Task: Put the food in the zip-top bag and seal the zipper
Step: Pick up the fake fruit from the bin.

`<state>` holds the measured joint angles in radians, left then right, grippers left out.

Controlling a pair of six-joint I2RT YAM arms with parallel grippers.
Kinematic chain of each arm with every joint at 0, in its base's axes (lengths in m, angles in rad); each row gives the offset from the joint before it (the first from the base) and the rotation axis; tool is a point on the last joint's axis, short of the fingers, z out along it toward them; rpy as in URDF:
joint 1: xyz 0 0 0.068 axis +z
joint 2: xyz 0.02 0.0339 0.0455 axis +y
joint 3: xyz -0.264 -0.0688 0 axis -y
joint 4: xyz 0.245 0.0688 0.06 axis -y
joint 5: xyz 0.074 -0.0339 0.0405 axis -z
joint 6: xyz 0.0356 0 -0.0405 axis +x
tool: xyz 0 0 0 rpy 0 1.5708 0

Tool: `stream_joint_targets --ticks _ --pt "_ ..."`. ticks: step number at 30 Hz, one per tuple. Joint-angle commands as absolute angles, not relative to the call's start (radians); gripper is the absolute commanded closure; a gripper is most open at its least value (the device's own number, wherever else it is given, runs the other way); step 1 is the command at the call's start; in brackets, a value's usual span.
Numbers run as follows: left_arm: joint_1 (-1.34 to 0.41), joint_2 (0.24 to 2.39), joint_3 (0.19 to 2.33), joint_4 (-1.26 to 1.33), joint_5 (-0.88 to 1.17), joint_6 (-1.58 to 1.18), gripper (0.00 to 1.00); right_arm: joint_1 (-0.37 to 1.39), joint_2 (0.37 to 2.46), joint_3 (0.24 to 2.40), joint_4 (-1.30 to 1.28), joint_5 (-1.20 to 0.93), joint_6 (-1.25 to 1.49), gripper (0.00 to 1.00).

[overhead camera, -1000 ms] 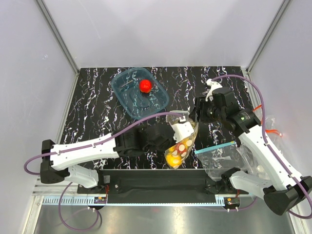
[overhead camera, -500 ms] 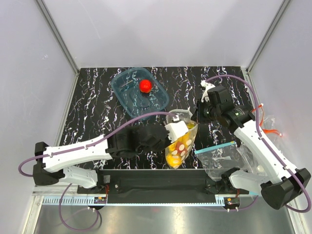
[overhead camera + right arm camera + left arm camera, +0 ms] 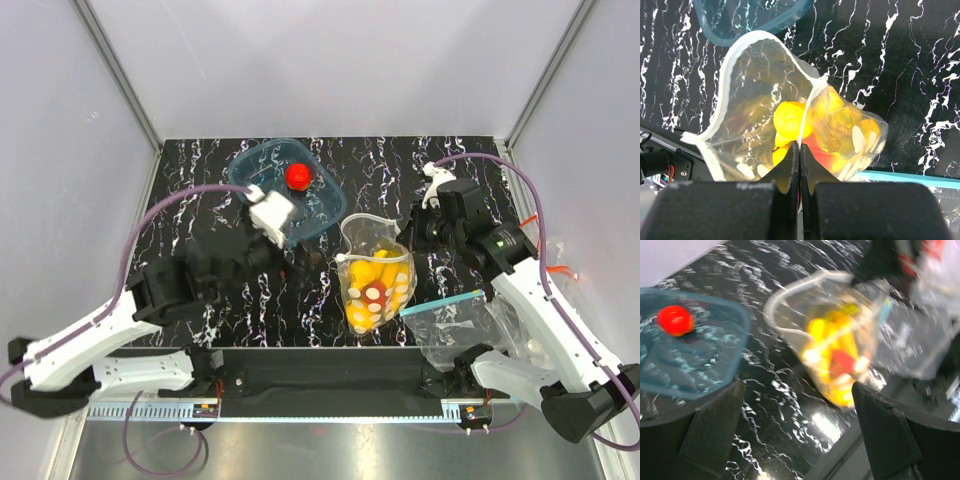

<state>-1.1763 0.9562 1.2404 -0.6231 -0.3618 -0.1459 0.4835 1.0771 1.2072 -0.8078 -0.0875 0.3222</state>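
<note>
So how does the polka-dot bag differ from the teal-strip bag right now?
The polka-dot bag holds yellow and red food; the teal-strip bag shows none. The polka-dot bag has a pale mouth strip, gaping open and pinched by the right gripper; the teal-strip bag lies free at the table's near right edge. Both are clear plastic.

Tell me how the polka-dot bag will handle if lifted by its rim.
The polka-dot bag is probably floppy: its mouth sags in a loose loop where the right gripper pinches it. The food bunched at its bottom would likely make it hang bottom-heavy.
</note>
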Motion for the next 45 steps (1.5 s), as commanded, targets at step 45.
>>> stream_joint_targets --ticks 45 --pt "-0.331 2.451 2.168 -0.354 0.028 -0.075 0.31 0.480 1.022 1.161 -0.693 -0.127 0.318 1.00"
